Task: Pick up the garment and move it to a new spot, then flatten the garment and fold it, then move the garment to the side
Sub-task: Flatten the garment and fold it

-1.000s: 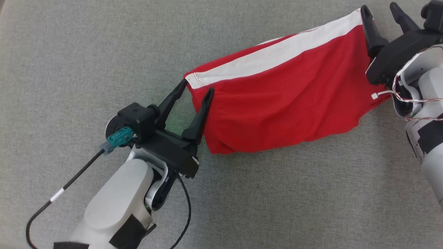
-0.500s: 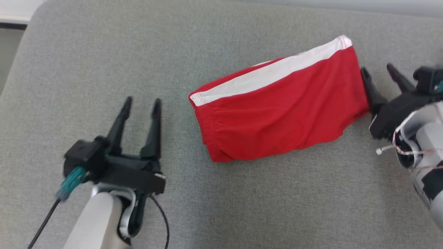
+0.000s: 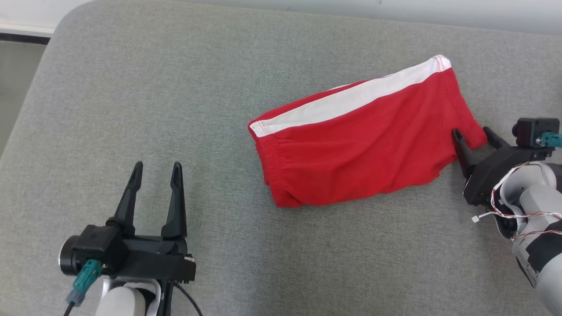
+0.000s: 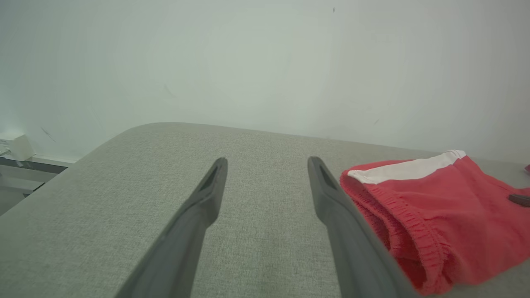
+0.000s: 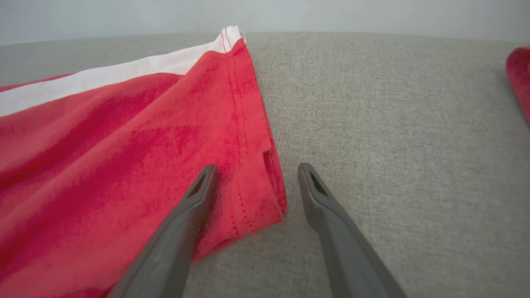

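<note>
Watch right claw (image 3: pixel 471 131), wide, empty, astride a hem corner (image 5: pixel 269 198) of folded red white-striped shorts (image 3: pixel 360 145) on grey fabric desk (image 3: pixel 175 87). Could snag it, dragging the fold open. Disregard left claw (image 3: pixel 157 165), equally wide, well apart.

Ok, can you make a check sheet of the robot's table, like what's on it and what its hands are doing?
Surface: table covered in grey cloth, no stains seen.
Job's things: red shorts with a white stripe, folded, lying right of the middle.
Clutter: a red bit at the edge of the right wrist view; cannot tell what it is.
Grippers: left gripper open, empty, well apart from the shorts; right gripper open, fingers either side of the shorts' corner, not pinching it.
Cables: teal plug behind the left gripper; red-and-white wires on the right arm; none touch the shorts.
Surroundings: pale wall behind the table.
</note>
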Motion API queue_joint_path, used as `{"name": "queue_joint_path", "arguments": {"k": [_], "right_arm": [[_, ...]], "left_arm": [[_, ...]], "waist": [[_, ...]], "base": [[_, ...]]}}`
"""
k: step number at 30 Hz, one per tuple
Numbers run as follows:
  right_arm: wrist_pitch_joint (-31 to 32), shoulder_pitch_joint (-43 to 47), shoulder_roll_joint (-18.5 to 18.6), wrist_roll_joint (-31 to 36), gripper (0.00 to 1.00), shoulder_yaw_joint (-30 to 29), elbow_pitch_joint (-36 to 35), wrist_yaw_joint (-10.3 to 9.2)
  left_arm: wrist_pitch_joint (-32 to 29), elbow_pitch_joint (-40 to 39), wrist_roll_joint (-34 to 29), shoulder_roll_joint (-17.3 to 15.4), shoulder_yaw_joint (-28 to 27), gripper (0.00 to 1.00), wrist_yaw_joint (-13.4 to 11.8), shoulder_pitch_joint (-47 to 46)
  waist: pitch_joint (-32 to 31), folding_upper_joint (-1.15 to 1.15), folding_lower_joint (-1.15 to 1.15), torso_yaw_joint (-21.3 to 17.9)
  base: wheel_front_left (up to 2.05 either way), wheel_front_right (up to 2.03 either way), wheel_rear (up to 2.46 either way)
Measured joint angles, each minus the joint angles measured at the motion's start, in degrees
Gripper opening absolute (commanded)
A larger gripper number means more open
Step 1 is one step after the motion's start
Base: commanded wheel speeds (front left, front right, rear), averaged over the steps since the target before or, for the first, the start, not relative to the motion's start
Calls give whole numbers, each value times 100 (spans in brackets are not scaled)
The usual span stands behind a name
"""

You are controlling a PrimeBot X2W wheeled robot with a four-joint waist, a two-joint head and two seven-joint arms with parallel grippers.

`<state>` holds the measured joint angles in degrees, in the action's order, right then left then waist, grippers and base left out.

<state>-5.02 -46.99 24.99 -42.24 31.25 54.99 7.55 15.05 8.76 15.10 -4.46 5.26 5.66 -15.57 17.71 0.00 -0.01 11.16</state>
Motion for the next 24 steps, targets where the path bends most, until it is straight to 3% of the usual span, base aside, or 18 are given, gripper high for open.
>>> {"name": "queue_joint_path", "arguments": {"k": [4, 5, 6, 13, 24], "right_arm": [[107, -34, -80, -24, 100, -3, 226, 0], [159, -41, -104, -60, 35, 3, 254, 0], [190, -40, -121, -89, 0, 10, 269, 0], [114, 154, -232, -368, 0, 23, 292, 0], [-416, 1261, 15, -811, 0, 79, -299, 0]], "left_arm": [[0, 9, -99, 74, -102, 100, 51, 55], [0, 12, -101, 85, -127, 100, 78, 64], [0, 22, -108, 96, -145, 100, 89, 76], [0, 148, -183, 132, -209, 100, 140, 237], [0, 238, -289, 146, -330, 100, 151, 719]], "waist": [[-2, 0, 0, 60], [-13, 0, 0, 69], [-30, 0, 0, 75], [-233, 0, 0, 46], [-795, -1, 0, -202]], "base": [[0, 0, 0], [0, 0, 0], [0, 0, 0], [0, 0, 0], [0, 0, 0]]}}
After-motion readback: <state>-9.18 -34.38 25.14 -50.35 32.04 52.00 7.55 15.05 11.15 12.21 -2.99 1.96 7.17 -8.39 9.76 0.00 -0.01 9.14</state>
